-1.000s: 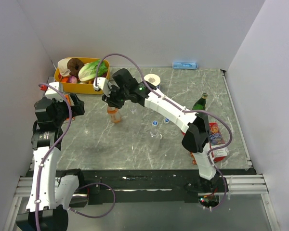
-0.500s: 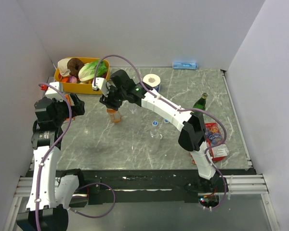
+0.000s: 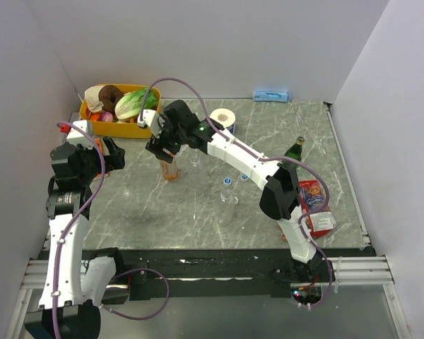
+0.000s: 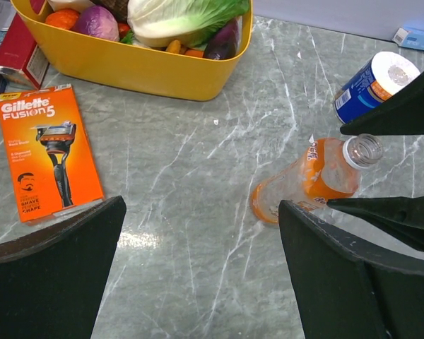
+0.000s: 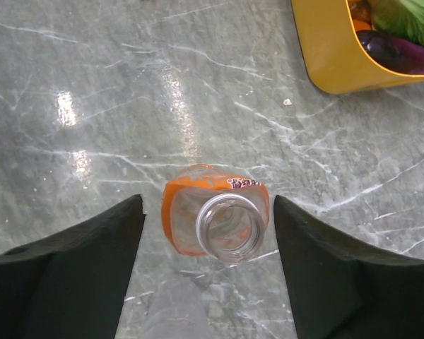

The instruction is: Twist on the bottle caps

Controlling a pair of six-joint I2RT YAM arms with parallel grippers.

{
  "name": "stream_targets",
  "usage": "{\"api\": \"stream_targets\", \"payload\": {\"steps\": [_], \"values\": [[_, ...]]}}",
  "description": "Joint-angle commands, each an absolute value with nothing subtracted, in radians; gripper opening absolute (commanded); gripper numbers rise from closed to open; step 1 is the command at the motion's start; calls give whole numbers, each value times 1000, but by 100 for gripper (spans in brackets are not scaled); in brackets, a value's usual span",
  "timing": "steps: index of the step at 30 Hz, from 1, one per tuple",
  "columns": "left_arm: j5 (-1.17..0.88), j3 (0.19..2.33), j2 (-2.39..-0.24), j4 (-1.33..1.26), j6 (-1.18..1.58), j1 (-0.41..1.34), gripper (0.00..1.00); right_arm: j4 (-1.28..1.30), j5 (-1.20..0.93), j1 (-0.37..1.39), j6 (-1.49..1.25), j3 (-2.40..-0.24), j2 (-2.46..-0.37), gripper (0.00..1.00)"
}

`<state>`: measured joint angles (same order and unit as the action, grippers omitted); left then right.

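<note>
Near-right of yellow basket (image 3: 120, 127), orange bottle (image 5: 215, 220) stands upright, uncapped, btwn R gripper (image 5: 208, 212) fingers, spread, not touching. L gripper (image 4: 201, 208) wide open, empty. Blue caps (image 3: 227, 181) further right.

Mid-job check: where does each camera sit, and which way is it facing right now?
Top external: fixed above and behind the bases, looking down on the table; both arms show, right gripper over the orange bottle.
Left wrist: on the left arm, facing down across the table at razor box, yellow tub and bottle; left fingers frame the bottom.
Right wrist: looks straight down into the bottle's open neck; right fingers flank it.
Shared: all three show the uncapped orange bottle.
</note>
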<state>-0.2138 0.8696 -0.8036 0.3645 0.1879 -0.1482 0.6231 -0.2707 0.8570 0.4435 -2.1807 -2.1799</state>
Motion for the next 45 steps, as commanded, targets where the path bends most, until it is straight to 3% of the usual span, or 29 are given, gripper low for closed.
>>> {"api": "stream_targets", "payload": {"steps": [1,5,11,19,27,36,41,45], "values": [[-258,858,-808,334,216,-156,96,583,-308,845,408,-2250,-2158,86],[-288,851,-818,316,227,-155,96,597,-359,850,388,-2260,-2068,98],[-359,833,-819,285,218,-156,96,609,-272,861,380,-1993,-1760,99],[-391,827,-818,288,221,-156,96,702,-273,857,500,-1383,-1315,86],[-419,830,-818,298,224,-156,96,693,-275,848,474,-1197,-1219,79],[-445,833,-804,314,203,-156,96,722,-299,847,489,-1210,-1281,55],[-756,835,-795,321,98,-135,96,820,-345,845,502,-1250,-1258,28],[-890,782,-672,294,-29,40,96,900,-405,842,522,-1311,-1226,10]]}}
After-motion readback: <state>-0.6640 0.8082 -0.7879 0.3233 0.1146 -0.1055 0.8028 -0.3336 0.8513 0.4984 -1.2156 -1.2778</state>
